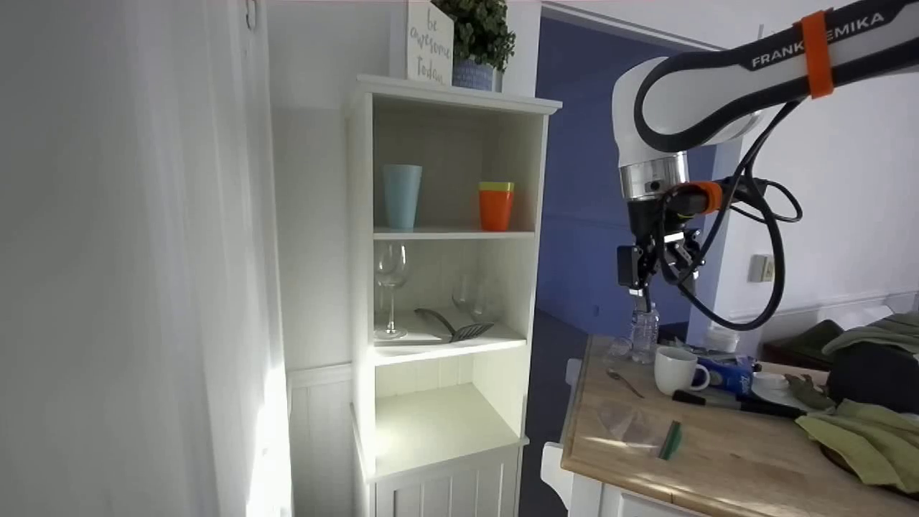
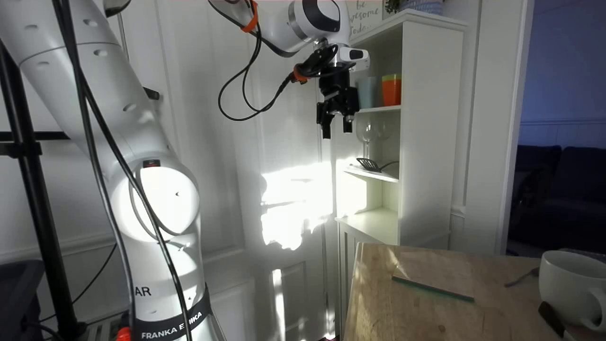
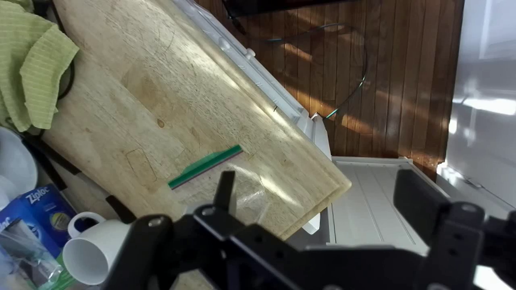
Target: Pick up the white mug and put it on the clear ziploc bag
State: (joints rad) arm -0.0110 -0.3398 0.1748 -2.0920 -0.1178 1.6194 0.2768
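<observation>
White paint is worn by the shelf unit [image 2: 428, 142], which is placed near a corner of the wooden table [image 1: 725, 459]. The robot arm [image 1: 718, 93] is stretched out high in both exterior views. A striped yellow-green cloth [image 3: 44, 68] is heaped on the table, with a white dish [image 3: 18, 161] just beside it. The gripper [image 2: 337, 131] is held in the air above tabletop level, its two fingers [image 2: 326, 128] pointed down, parted and released. A clear plastic bottle [image 1: 645, 337] is set upright behind the white mug [image 1: 675, 372] in an exterior view, and the handle side of the mug is hemmed in by a blue Ziploc box [image 3: 40, 217] (whether the two are touching cannot be told). On the unit's upper shelf a pale blue tumbler [image 1: 402, 197] is stood well apart from an orange cup [image 1: 496, 210]. The mug itself is stood upright on the wood, near but apart from the clear bag [image 1: 632, 429], which is laid flat toward the table's corner, its green strip [image 3: 205, 167] plainly seen. Just beside the mug's base a black-handled utensil [image 1: 689, 397] is laid, and, on the side away from its handle, a spoon [image 1: 626, 383].
</observation>
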